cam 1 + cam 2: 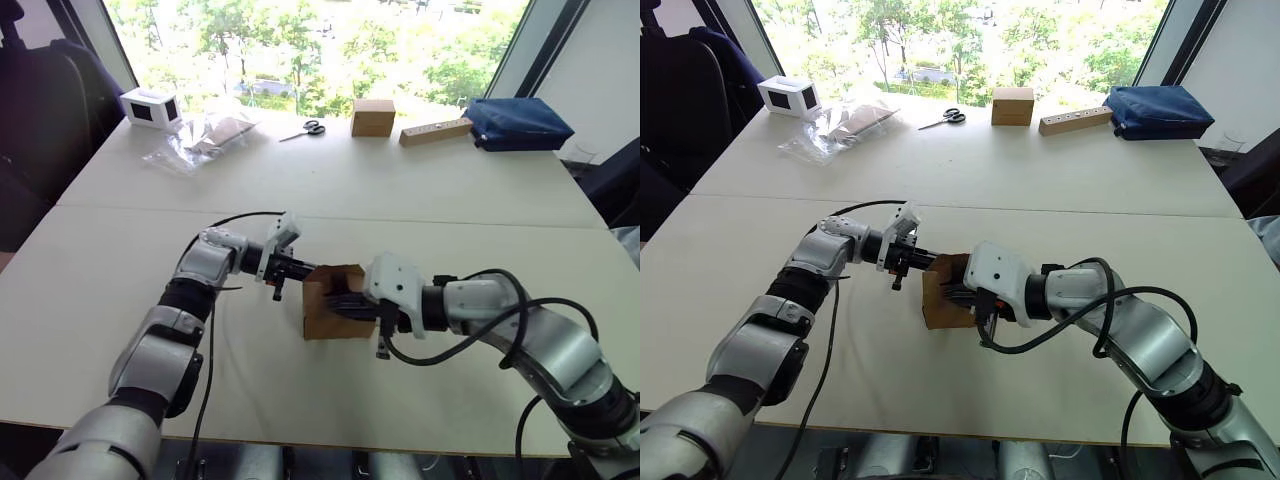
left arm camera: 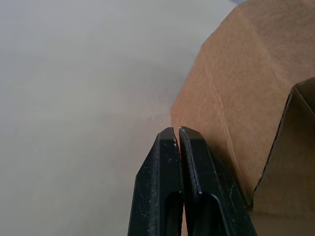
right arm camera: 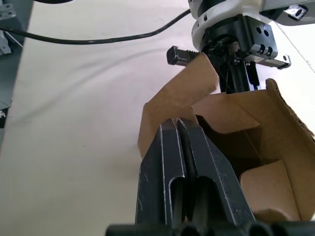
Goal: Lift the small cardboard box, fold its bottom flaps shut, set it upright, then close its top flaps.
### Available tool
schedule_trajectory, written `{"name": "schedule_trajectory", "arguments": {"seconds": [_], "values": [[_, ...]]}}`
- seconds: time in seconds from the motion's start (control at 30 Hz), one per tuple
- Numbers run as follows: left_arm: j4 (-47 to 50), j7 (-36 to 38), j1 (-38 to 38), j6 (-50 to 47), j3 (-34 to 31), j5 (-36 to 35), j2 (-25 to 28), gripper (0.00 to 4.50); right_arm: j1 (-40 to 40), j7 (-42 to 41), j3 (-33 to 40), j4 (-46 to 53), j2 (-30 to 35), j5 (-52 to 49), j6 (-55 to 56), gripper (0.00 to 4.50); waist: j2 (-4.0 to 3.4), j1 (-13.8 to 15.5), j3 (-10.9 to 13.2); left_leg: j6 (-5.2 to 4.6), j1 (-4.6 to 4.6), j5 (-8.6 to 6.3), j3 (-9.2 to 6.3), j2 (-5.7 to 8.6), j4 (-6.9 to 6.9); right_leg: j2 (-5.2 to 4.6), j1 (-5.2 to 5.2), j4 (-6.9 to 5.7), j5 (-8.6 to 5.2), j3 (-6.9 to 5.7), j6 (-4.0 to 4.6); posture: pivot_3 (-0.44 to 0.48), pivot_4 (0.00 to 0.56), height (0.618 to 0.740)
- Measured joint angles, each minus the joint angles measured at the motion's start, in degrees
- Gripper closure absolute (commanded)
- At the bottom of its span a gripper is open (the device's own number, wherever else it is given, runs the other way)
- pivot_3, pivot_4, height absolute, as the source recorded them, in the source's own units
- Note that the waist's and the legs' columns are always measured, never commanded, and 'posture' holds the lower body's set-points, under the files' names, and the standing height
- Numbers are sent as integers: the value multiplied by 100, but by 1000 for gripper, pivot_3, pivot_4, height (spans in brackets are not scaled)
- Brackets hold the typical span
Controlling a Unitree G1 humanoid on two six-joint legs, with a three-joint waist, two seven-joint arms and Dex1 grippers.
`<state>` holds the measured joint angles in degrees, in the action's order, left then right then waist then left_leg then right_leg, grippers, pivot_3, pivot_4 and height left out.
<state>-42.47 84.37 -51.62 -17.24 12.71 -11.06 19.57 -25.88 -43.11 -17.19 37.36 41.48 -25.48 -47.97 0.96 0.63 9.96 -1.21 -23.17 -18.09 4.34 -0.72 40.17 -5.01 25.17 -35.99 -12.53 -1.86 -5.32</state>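
The small cardboard box [image 1: 325, 318] stands on the white table [image 1: 120, 250] between my two arms, open side up. Its top flaps [image 3: 197, 83] are loose; one stands up at the far rim. My left gripper [image 1: 298, 268] is shut, its tips against the box's upper left edge. In the left wrist view the shut fingers [image 2: 167, 162] lie alongside the brown wall [image 2: 236, 98]. My right gripper [image 1: 340, 298] reaches in from the right. It is shut, with its tips [image 3: 170, 129] at the rim over the open inside [image 3: 231, 142].
Along the far edge sit a white box with a dark window [image 1: 150, 107], a crumpled plastic bag [image 1: 205, 140], scissors [image 1: 305, 129], a squarer brown box [image 1: 373, 117], a wooden block [image 1: 436, 131] and a blue bag [image 1: 518, 123].
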Motion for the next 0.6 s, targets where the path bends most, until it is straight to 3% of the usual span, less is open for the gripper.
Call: {"name": "schedule_trajectory", "arguments": {"seconds": [0.6], "values": [[1,-316,1,58,-76,50,-27,4392,-105,-111,-219,-623,-428,281,173,4500,0,-2,0,0,-2,0,0,-1,0,1,3,-1,0,0,0,0,150,740]]}}
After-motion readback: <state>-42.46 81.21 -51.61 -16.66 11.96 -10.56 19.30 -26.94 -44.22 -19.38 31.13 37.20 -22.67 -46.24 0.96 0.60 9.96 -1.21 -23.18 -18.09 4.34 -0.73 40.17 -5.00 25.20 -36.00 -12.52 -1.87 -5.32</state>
